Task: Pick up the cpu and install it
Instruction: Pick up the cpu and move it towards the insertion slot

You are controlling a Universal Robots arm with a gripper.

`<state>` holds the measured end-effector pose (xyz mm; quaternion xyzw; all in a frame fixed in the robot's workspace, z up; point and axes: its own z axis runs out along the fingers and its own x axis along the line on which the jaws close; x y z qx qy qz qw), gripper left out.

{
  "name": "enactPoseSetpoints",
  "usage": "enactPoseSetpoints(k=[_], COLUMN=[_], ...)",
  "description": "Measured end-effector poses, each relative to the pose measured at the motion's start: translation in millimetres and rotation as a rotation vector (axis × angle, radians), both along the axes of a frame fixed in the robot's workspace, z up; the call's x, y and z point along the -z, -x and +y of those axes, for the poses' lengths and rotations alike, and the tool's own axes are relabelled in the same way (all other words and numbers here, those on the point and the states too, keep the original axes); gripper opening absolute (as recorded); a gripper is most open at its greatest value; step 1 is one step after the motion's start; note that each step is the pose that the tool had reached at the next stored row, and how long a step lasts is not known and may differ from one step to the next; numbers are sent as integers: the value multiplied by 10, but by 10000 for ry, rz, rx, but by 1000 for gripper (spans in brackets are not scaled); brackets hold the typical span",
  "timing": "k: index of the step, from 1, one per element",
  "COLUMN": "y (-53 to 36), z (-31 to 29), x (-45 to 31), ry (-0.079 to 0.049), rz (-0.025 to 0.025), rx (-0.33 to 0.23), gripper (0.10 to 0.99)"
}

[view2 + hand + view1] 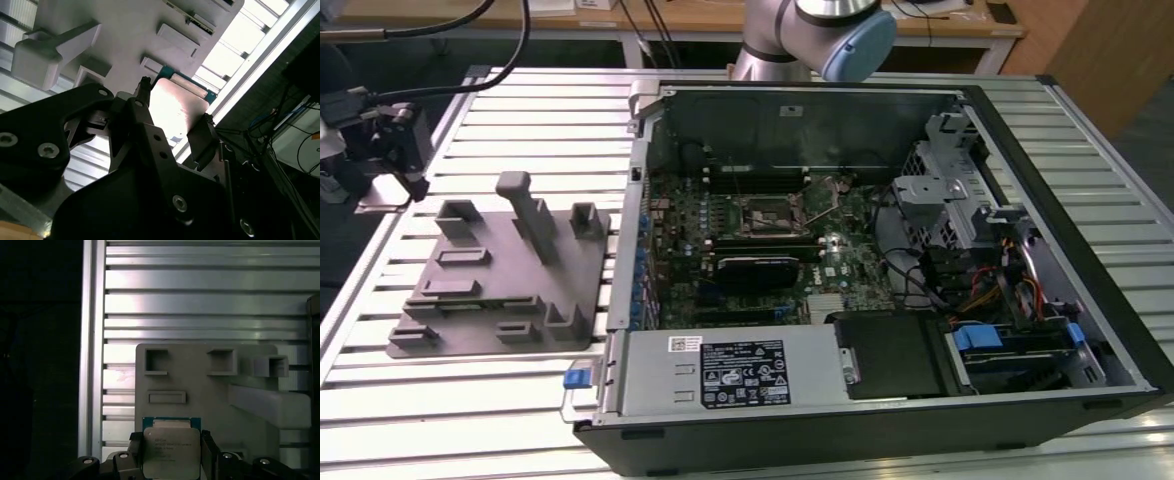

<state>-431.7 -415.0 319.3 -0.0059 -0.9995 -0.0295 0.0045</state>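
Cpu (pixel 171 450) lid: several faint lines of dark print across the metal top in the first wrist view, too small to make out.
Large sticker (pixel 744 372): black and white panel of fine print on the power supply (pixel 654 385), at the edge of the computer case (pixel 854 440) nearest the exterior view's camera. Not legible.
Small white sticker (pixel 683 343): on the same power supply, with dark marks that cannot be read.
Pale tag (pixel 790 111): on the case's far inner wall, unreadable.
Readable text: none.
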Motion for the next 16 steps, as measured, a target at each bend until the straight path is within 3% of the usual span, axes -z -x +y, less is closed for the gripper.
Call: enactPoseSetpoints(k=[16], y=[0], z=[0], x=[-216], ry=[0], rz=[-4], rx=[0], gripper=[545])
